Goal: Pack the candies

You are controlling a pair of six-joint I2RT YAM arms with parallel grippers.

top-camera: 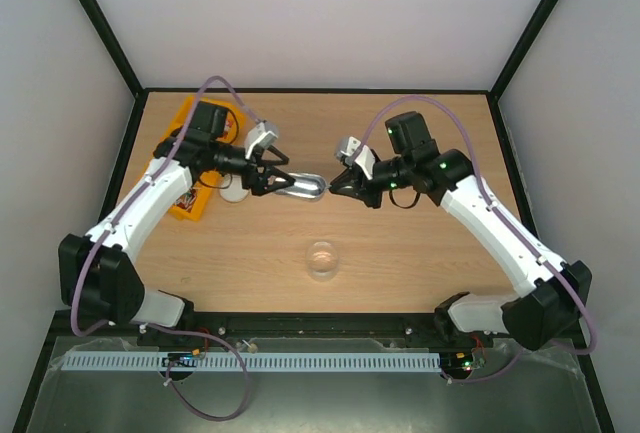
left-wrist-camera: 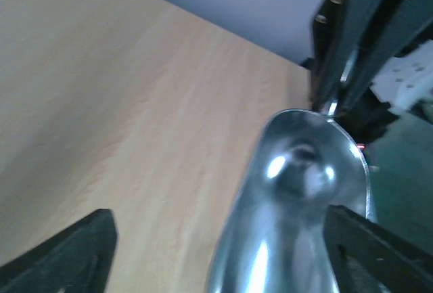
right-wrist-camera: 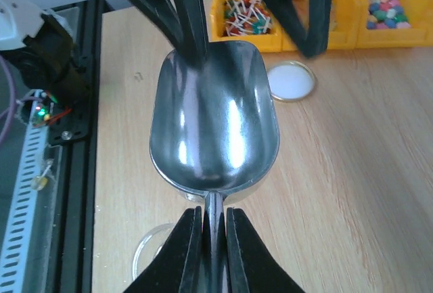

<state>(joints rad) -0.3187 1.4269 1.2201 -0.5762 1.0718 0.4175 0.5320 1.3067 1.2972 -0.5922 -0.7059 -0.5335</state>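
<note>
A shiny metal scoop [top-camera: 305,188] hangs in the air between both arms, its bowl empty [right-wrist-camera: 213,124]. My right gripper [right-wrist-camera: 214,239] is shut on the scoop's thin handle. My left gripper [left-wrist-camera: 220,239] is open, its fingers [right-wrist-camera: 183,9] standing on either side of the bowl's [left-wrist-camera: 298,205] front end without pinching it. The candies [right-wrist-camera: 384,7], small and brightly coloured, lie in a yellow bin behind the scoop in the right wrist view. In the top view the left arm hides them.
A clear glass jar [top-camera: 322,258] stands open on the table in front of the scoop. Its white lid [top-camera: 236,193] lies flat by the yellow bins [top-camera: 188,208]. Another bin holds red-and-white sticks [right-wrist-camera: 245,12].
</note>
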